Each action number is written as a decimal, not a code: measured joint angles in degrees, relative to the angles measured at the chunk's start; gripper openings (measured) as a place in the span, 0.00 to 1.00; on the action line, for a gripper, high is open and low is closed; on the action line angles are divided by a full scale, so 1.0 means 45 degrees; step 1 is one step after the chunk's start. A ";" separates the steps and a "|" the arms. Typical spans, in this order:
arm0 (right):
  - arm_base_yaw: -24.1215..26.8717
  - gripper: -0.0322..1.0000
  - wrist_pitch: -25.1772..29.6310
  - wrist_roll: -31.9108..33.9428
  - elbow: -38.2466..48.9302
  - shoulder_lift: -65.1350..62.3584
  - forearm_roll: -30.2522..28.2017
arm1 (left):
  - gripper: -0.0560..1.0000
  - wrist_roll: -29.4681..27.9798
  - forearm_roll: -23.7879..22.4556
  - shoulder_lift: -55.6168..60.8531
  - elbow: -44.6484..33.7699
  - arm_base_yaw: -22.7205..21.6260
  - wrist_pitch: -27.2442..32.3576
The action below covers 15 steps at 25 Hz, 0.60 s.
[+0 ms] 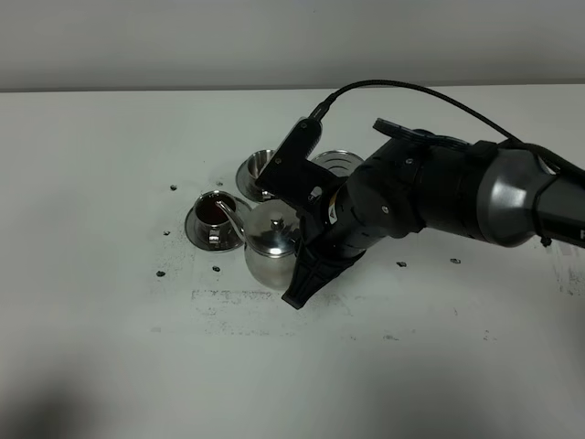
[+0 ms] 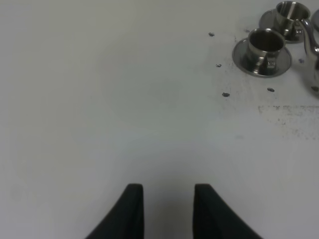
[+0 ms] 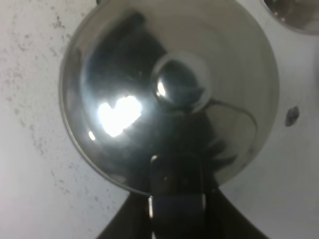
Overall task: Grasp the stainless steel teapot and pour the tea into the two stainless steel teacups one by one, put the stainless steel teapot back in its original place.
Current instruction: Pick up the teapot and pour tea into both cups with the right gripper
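Note:
The stainless steel teapot (image 1: 271, 243) hangs just above the white table, tipped left. My right gripper (image 1: 313, 263) is shut on its side handle. Its thin spout (image 1: 236, 215) reaches over the nearer of the two stainless steel teacups (image 1: 216, 219), which holds dark tea (image 1: 211, 211). The other teacup (image 1: 260, 168) stands on its saucer behind. The original place, a bare round saucer (image 1: 337, 161), lies behind the arm. The right wrist view looks down on the teapot (image 3: 124, 89), with my right gripper (image 3: 177, 196) on its handle. Far off, my left gripper (image 2: 168, 194) hovers open over bare table.
Small dark specks (image 1: 161, 273) and grey scuff marks (image 1: 228, 297) dot the table around the cups. The right arm's bulky black body (image 1: 430, 192) and its cable (image 1: 402, 87) reach over the middle right. The table's far edge (image 1: 137, 91) runs along the back.

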State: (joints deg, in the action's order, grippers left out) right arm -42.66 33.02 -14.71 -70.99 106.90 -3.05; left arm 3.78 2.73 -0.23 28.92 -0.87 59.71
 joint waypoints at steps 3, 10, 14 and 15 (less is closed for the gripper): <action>-0.0002 0.25 -0.0299 0.0028 0.0267 0.0000 0.0000 | 0.28 0.0000 0.0000 0.0000 0.0000 0.0000 0.0000; -0.0002 0.25 -0.0462 0.0033 0.0274 0.0250 0.0010 | 0.28 0.0000 0.0000 0.0000 0.0000 0.0000 0.0000; -0.0002 0.25 -0.0475 0.0033 0.0274 0.0524 -0.0003 | 0.28 0.0000 0.0000 0.0000 0.0000 0.0000 0.0000; -0.0002 0.25 -0.0463 0.0033 0.0284 0.0555 -0.0003 | 0.28 0.0000 0.0000 0.0000 0.0000 0.0000 0.0000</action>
State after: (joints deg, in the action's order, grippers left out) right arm -42.67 30.93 -14.57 -69.72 109.40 -3.06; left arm 3.78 2.73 -0.23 28.92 -0.87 59.71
